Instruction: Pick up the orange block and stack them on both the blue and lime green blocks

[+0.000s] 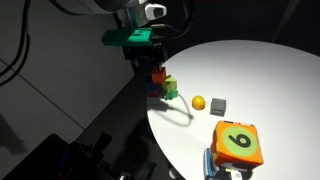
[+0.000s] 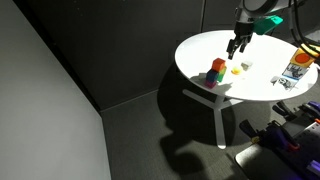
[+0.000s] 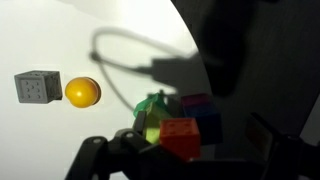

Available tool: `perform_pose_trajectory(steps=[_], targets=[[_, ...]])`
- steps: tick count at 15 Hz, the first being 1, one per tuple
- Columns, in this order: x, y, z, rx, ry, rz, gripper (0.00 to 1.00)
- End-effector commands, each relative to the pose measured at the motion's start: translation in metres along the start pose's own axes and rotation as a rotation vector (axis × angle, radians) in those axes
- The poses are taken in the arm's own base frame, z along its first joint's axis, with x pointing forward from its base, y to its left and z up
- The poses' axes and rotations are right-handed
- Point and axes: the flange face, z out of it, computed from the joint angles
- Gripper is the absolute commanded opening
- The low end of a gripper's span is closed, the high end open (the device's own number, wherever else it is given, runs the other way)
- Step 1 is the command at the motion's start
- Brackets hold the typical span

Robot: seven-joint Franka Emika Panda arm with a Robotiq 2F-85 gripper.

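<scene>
The orange block (image 3: 180,138) rests on top of the blue block (image 3: 203,112) and the lime green block (image 3: 152,120), close to the table's edge. The stack shows in both exterior views (image 1: 160,78) (image 2: 217,71). My gripper (image 3: 190,165) is open, with a dark finger on each side of the orange block in the wrist view. In both exterior views the gripper (image 1: 141,52) (image 2: 235,46) hangs above the stack and is apart from it.
A yellow ball (image 3: 82,92) (image 1: 198,102) and a small grey cube (image 3: 38,87) (image 1: 219,104) lie on the white round table (image 1: 270,80). A large orange and green numbered box (image 1: 238,145) (image 2: 298,65) stands near the table's rim. The floor around is dark.
</scene>
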Motion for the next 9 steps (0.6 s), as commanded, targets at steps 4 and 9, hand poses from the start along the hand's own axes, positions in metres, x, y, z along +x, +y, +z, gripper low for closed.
perform_pose_trajectory(steps=[4,9], targets=[[-0.034,-0.004,-0.021,-0.002,-0.063,-0.009,1.0],[-0.05,-0.007,-0.034,0.005,-0.077,-0.002,1.0]])
